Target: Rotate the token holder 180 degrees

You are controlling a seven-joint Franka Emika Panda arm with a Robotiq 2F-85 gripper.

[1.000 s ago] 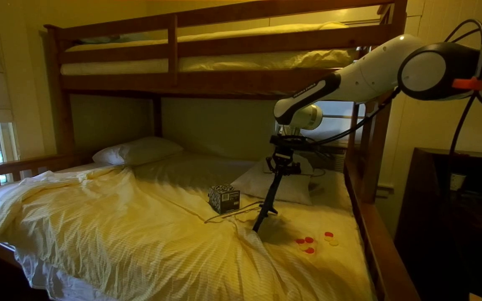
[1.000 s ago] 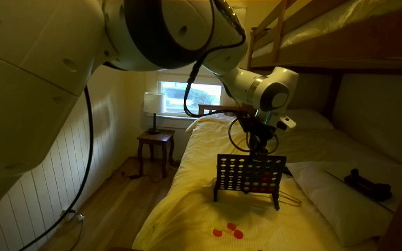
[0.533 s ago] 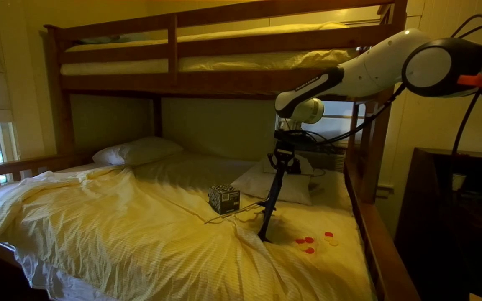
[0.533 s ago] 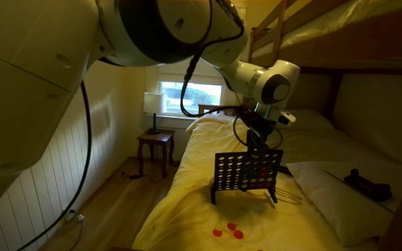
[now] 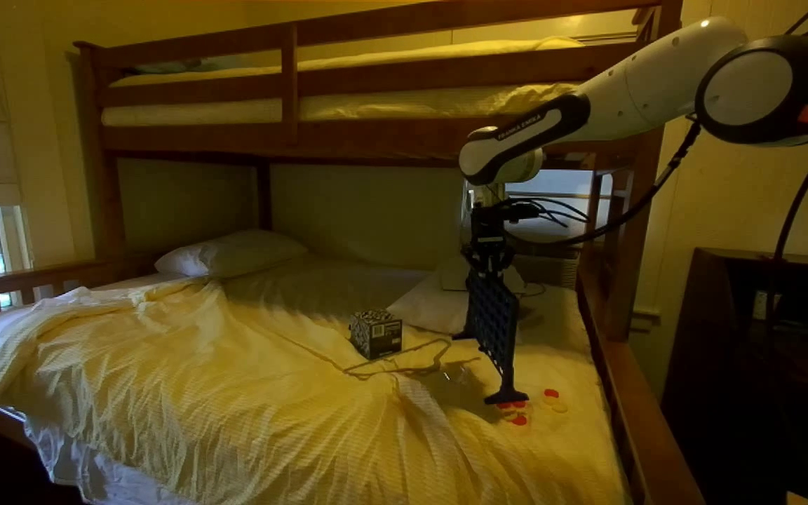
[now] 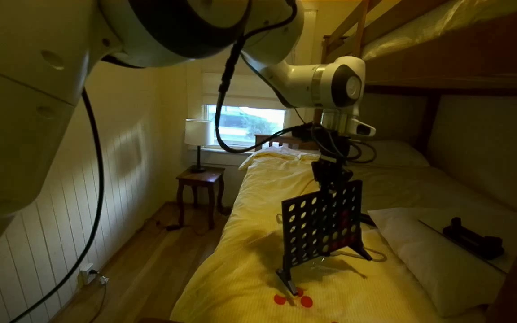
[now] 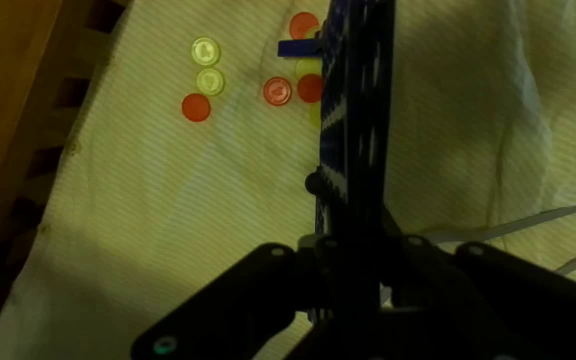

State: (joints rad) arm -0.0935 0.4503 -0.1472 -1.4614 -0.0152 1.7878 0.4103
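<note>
Got token holder (image 6: 321, 224) pinched by top edge in tool (image 6: 330, 188), upright over worktop (image 6: 240, 282). Turn slowly about vertical; set down clear of red discs (image 6: 306, 301), 7 o'clock in an exterior view.

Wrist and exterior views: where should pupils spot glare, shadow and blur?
In the wrist view, the claw looks dark and blurred, two yellow tokens sharper; in an exterior view, the window glares pale, and shadow falls on the yellow bedspread beside the token holder.
</note>
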